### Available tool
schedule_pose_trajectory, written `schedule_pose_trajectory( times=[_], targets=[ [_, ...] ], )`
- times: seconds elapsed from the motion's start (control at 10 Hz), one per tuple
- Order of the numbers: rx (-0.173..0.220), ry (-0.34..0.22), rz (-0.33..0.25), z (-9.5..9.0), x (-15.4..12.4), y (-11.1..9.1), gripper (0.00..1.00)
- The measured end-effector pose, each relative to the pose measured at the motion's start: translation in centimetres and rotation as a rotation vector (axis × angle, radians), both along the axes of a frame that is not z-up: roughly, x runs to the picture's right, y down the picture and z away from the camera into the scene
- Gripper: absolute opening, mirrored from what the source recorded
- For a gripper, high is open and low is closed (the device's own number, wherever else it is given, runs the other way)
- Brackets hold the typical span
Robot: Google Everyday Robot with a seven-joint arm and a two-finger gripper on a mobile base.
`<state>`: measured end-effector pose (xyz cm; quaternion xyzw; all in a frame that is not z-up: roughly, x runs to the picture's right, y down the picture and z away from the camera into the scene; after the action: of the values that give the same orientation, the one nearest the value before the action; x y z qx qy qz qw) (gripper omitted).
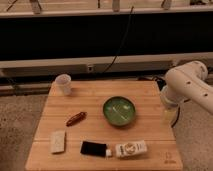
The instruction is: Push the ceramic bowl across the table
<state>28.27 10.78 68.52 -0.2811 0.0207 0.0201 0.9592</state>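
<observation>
The ceramic bowl (120,111), dark green with a lighter green inside and pale streaks, sits right of the middle of the light wooden table (100,95). My white arm (187,87) comes in from the right. The gripper (169,116) hangs at the table's right edge, to the right of the bowl and apart from it. It holds nothing that I can see.
A small translucent white cup (63,83) stands at the back left corner. A reddish-brown oblong item (76,118) lies left of the bowl. A pale sponge-like block (58,141), a black packet (93,148) and a white packet (131,148) lie along the front. A dark rail wall runs behind.
</observation>
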Motion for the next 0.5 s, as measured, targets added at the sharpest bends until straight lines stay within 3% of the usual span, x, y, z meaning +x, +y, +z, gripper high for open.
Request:
schedule_pose_trajectory(
  times=[0.5],
  targets=[
    [-0.001,-0.023,-0.064,2.0,-5.5,0.8,0.80]
  ],
)
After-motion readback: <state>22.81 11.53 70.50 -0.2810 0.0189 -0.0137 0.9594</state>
